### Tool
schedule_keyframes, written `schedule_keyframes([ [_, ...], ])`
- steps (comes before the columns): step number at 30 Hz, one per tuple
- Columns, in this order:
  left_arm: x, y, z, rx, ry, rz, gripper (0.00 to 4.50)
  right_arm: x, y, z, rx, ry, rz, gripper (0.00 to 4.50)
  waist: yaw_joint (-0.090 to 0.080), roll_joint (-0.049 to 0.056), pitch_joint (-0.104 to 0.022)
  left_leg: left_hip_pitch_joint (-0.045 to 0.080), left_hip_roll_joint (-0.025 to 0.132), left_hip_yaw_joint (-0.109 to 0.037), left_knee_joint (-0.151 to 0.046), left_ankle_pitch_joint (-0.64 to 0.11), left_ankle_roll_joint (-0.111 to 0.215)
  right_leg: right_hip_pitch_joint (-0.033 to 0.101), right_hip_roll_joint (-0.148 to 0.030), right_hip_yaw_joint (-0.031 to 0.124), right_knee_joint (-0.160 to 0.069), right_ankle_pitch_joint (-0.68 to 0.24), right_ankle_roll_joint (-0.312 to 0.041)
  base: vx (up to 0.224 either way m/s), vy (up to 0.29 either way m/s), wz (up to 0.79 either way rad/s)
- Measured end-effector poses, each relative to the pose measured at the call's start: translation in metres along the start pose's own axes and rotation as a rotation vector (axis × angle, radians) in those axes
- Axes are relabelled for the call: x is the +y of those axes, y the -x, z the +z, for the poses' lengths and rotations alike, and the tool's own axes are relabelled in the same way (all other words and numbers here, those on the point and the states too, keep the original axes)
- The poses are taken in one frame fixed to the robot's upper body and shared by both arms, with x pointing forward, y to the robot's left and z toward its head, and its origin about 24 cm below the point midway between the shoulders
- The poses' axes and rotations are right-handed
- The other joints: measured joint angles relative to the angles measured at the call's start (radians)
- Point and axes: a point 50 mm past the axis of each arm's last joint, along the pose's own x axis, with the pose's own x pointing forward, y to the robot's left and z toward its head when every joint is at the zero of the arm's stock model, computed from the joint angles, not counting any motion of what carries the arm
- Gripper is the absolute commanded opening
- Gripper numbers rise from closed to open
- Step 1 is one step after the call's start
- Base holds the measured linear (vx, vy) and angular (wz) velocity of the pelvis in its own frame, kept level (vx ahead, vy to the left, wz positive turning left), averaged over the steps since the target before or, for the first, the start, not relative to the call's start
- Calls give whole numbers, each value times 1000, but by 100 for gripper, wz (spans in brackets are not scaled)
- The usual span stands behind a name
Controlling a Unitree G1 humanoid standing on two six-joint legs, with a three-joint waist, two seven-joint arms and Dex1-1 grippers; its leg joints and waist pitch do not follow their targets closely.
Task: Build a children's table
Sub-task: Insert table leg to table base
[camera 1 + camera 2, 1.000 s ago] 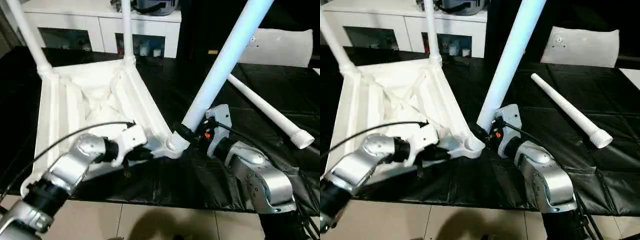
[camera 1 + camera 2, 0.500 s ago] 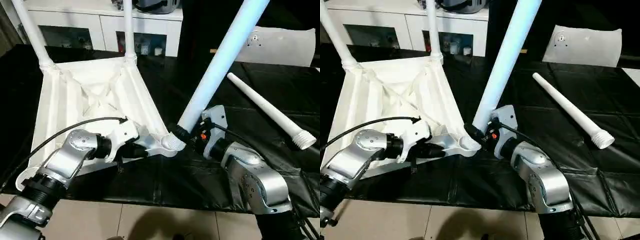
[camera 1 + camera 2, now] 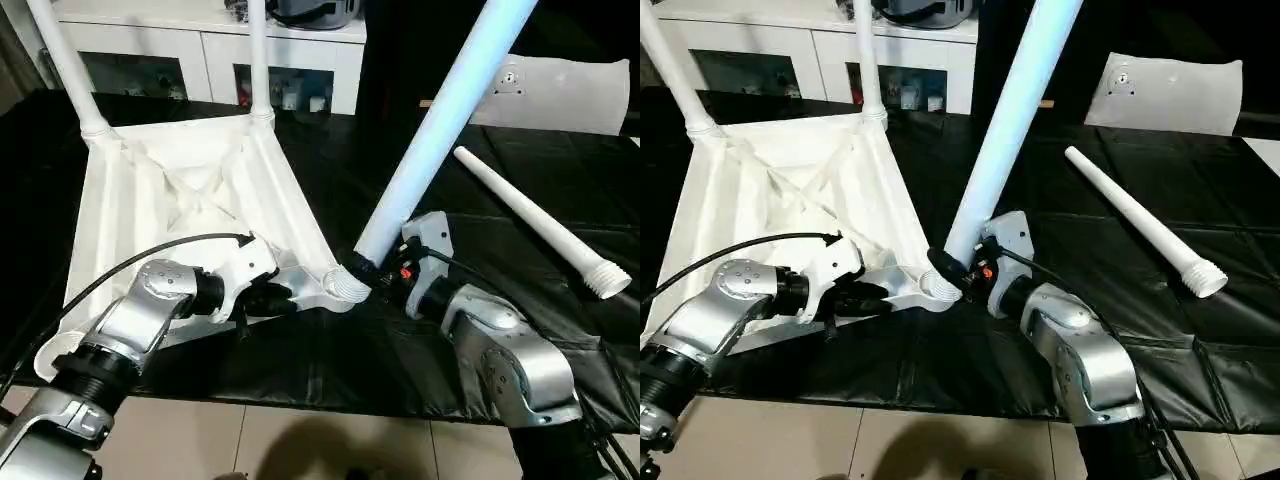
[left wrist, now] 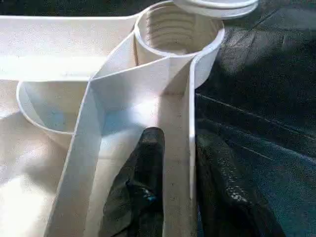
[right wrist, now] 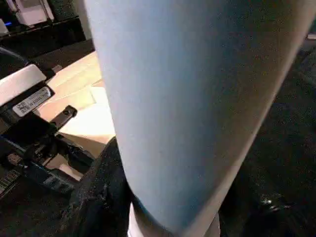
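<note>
white tabletop (image 3: 190, 190) ribbed side up; left gripper (image 3: 283, 297) clamps rim; right gripper (image 3: 362, 268) grips tilted leg (image 3: 440, 130).

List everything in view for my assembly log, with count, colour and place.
Tabletop: one, white, upside down on the black cover.
Fitted legs: two, white, upright in the far corners.
Held leg: one, white, tilted over the near corner socket.
Loose leg: one, white, lying to the right.
Flat sheet: one, white, far right.
Cabinet: one, white, behind.
Left gripper: black, on the tabletop's near edge.
Right gripper: black, around the held leg's base.
</note>
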Motion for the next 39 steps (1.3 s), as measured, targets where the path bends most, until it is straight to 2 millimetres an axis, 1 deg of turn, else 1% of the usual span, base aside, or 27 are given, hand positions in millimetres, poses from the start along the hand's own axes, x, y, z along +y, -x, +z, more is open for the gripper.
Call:
schedule_keyframes([
  [2,0,-1,1,-7,-17,-1,63,1,-3,3,-8,22,12,191,0,0,0,0,0,0,0,1,1,0,0,0,0,0,0,0,0,0],
  [5,1,-2,1,-11,-24,-7,27,1,-7,4,10,45,19,191,-1,-1,0,0,0,0,0,1,1,0,0,0,0,0,0,0,0,0],
  [7,1,-2,1,-13,-27,-21,25,2,-10,5,16,54,30,191,-1,-1,0,0,0,0,0,1,1,0,0,0,0,0,0,0,0,0],
  [8,2,-2,2,-12,-28,-22,12,1,-14,5,26,58,37,191,-2,-1,0,0,0,0,0,1,1,0,0,0,0,0,0,0,0,0],
  [10,2,-2,2,-9,-34,-27,12,0,-17,6,38,59,43,191,-1,-1,0,0,0,0,0,1,1,0,0,0,0,0,0,0,0,0],
  [14,3,-2,1,-10,-57,-51,0,-9,-22,0,80,57,61,191,-1,-2,0,-1,0,0,0,1,1,0,0,0,0,0,0,0,0,0],
  [18,3,3,0,-5,-80,-79,0,-11,-25,2,94,78,116,191,2,-4,-1,-1,1,0,-2,1,1,-1,0,-1,1,0,0,0,0,0],
  [22,3,7,-1,0,-103,-115,0,-8,-25,-1,123,89,185,191,11,-10,-4,-1,1,1,-3,1,1,-1,0,0,1,0,0,0,0,0],
  [26,4,8,-2,2,-104,-126,0,-9,-28,-2,132,83,208,191,14,-17,-8,-1,1,2,-3,1,1,-1,0,0,1,0,-1,0,0,0],
  [32,4,6,-3,-7,-130,-110,0,-9,-30,-4,138,98,217,191,20,-17,-8,1,2,3,-3,2,0,-1,0,0,2,0,-1,0,0,0],
  [39,4,8,-3,-5,-108,-125,0,-9,-33,-6,122,66,219,191,20,-18,-9,1,2,3,-3,2,0,-1,0,0,3,0,-1,0,0,0],
])
